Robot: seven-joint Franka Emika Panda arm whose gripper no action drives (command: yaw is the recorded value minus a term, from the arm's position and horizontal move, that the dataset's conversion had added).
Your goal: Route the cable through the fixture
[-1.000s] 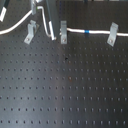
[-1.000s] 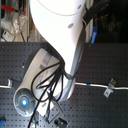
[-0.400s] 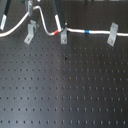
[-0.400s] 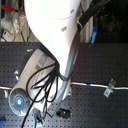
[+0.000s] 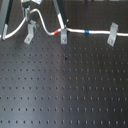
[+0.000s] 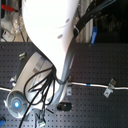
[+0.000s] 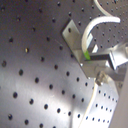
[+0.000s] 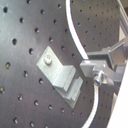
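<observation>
**Cable pinched near the left clip, ready to be laid in**

In the first exterior view, the white cable [image 5: 97, 32] runs across the far part of the perforated bench [image 5: 65, 90]. Its blue band [image 5: 86, 31] lies between the middle clip [image 5: 63, 35] and the right clip [image 5: 112, 34], and its red band [image 5: 62, 21] sits just left of the middle clip. From there the cord loops towards the left clip [image 5: 31, 32], the slanted fixture apparently still to be threaded. The gripper [image 5: 30, 3] is mostly cut off at the top edge.

In the second exterior view, the arm's white body [image 6: 50, 30] hides most of the scene; only the cable's stretch to one clip [image 6: 109, 89] at the second exterior view's right shows.

In the first wrist view, the jaws are narrow, pinching the cable [image 7: 89, 37] right beside a bent metal clip [image 7: 75, 37].

In the second wrist view, the cord [image 8: 75, 35] passes just beside the clip [image 8: 62, 75], apparently not yet seated in it.

To do this well, I judge the grip should stay firm while the cord is lowered square into the clip's slot, keeping slack so the seated clips are not pulled.
</observation>
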